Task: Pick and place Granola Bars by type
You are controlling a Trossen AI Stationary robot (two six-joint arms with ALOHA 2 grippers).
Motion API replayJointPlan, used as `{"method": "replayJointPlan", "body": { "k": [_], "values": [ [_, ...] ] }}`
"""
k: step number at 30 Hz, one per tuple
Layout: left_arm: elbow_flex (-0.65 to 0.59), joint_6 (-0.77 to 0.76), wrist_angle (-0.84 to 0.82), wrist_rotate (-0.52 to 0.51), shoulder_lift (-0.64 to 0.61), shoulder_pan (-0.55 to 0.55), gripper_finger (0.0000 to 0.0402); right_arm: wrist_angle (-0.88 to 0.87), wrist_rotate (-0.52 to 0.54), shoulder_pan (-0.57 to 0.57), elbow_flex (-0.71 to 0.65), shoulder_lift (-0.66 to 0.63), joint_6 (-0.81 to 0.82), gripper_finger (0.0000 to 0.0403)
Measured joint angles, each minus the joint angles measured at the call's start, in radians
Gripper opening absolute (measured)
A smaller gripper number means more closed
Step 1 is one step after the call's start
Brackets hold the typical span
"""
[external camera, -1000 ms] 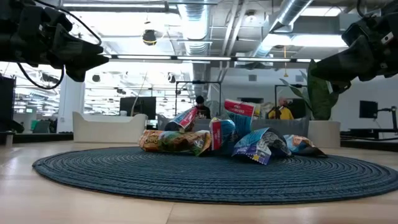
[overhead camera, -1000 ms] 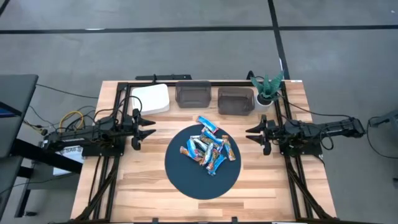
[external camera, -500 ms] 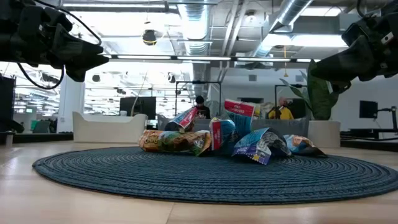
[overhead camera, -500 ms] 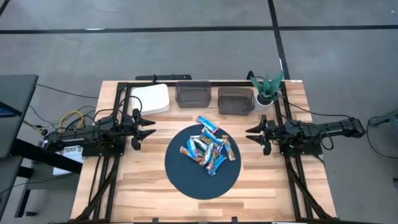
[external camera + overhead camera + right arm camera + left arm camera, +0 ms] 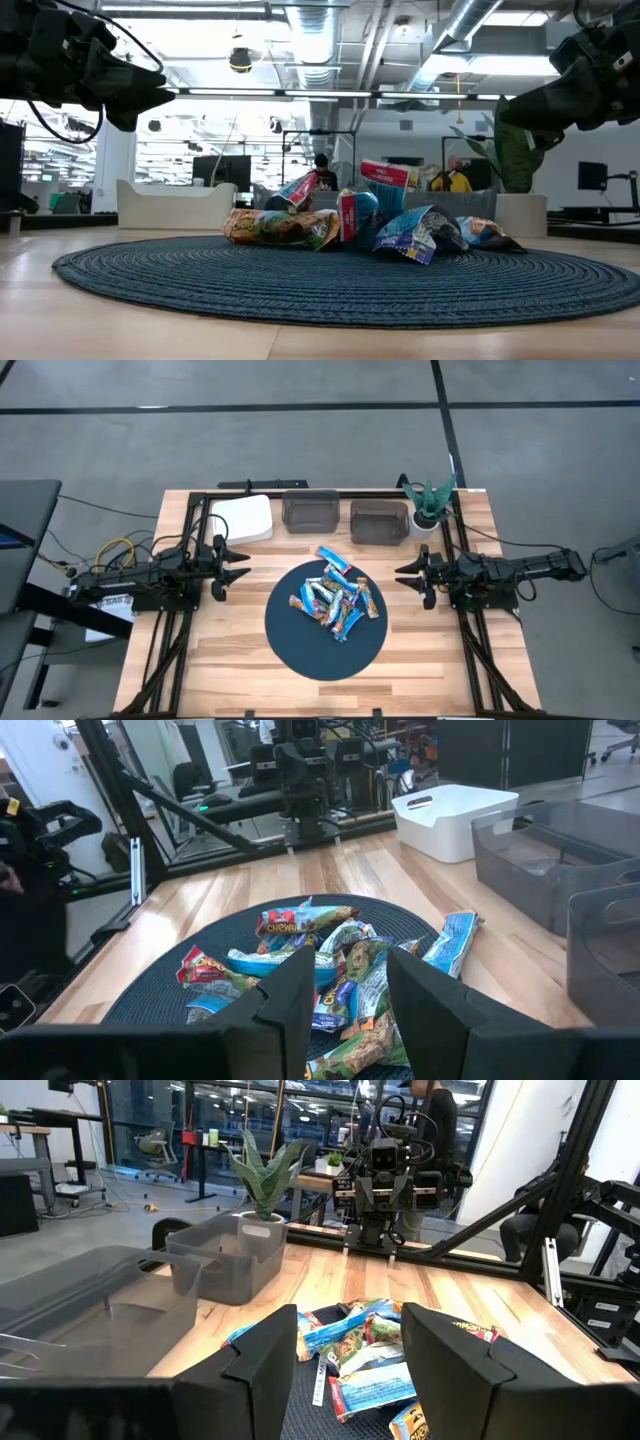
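Several granola bars in blue, red-blue and orange-brown wrappers lie heaped on a round dark blue woven mat; one blue bar lies at the mat's far edge. The heap also shows in the low view, the left wrist view and the right wrist view. My left gripper hovers open above the table left of the mat. My right gripper hovers open right of the mat. Both point toward the heap and touch nothing.
Along the far edge stand a white bin, two grey translucent bins and a small potted plant. A black frame borders the table. Bare wood lies near the mat's near side. People show in the room behind.
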Motion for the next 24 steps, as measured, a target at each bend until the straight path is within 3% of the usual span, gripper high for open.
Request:
{"method": "replayJointPlan", "body": {
  "k": [4,11,18,24],
  "values": [
    [0.000,0.017,0.022,-0.049,0.000,0.000,0.0173,0.000,0.000,0.000,0.000,0.000,0.000,0.0121],
    [0.010,-0.433,0.002,-0.013,-0.001,-0.001,0.0173,0.000,0.000,0.000,0.000,0.000,0.000,0.0120],
    [0.014,-0.696,0.016,-0.194,-0.002,0.000,0.0173,0.000,0.000,0.000,0.000,0.000,0.000,0.0120],
    [0.015,-0.890,0.031,-0.245,-0.002,0.000,0.0173,0.000,0.000,0.000,0.000,0.000,0.000,0.0121]
  ]
}}
